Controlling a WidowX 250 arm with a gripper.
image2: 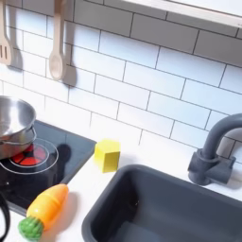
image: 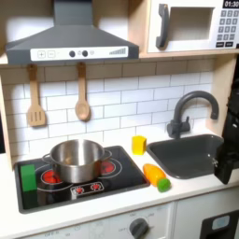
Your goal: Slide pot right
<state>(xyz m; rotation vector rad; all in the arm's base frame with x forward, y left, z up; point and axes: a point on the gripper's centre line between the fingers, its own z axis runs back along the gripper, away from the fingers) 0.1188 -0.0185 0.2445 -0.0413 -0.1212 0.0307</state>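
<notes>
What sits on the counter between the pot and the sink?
In both exterior views, a small yellow block and a toy carrot lie between the pot and the sink.

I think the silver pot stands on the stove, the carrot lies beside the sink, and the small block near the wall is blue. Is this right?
Not quite: the block is yellow, as both exterior views show. The rest holds: the pot stands on the stove, and the carrot lies beside the sink.

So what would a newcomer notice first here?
Probably the shiny silver pot on the black stove between the two burners in the first exterior view. Next, the orange carrot lying between stove and dark sink, and the yellow block behind it near the tiled wall.
</notes>
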